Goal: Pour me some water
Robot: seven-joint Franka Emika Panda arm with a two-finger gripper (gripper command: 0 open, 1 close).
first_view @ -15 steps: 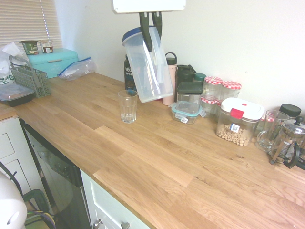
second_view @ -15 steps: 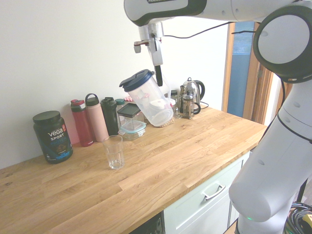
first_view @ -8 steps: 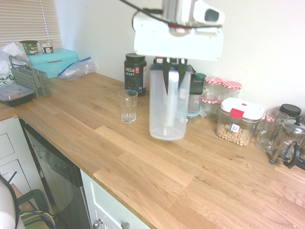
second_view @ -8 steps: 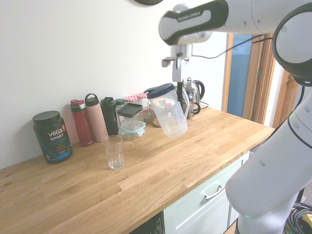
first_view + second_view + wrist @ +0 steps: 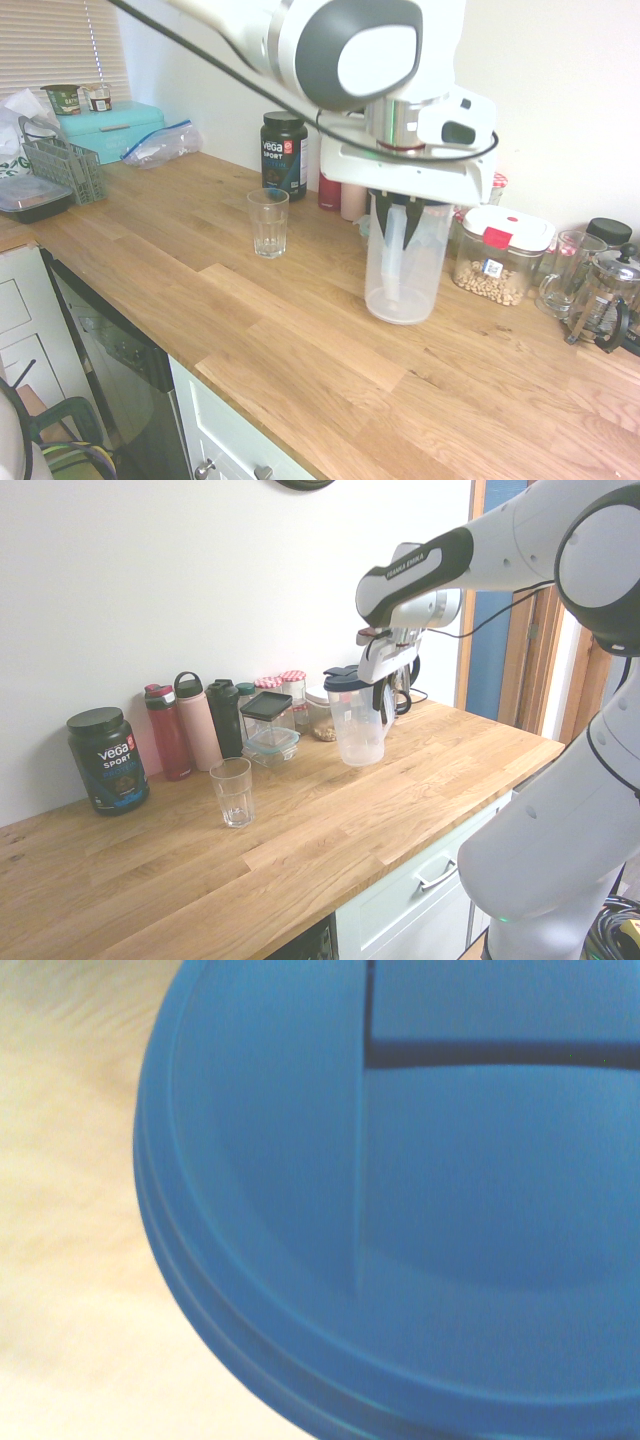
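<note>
The pincer (image 5: 400, 225) is clamped on the handle (image 5: 393, 255) of the upright pitcher (image 5: 405, 280), which stands apart from the glass (image 5: 268, 225) on the worktop (image 5: 290, 330), nearer the clear container of chickpeas (image 5: 490, 275) than the glass.

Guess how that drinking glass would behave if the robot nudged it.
The drinking glass would probably slide or tip rather than roll, since it stands upright and is taller than wide. Its clear walls look rigid, so it likely wouldn't flex but might crack if knocked over onto the wooden countertop.
</note>
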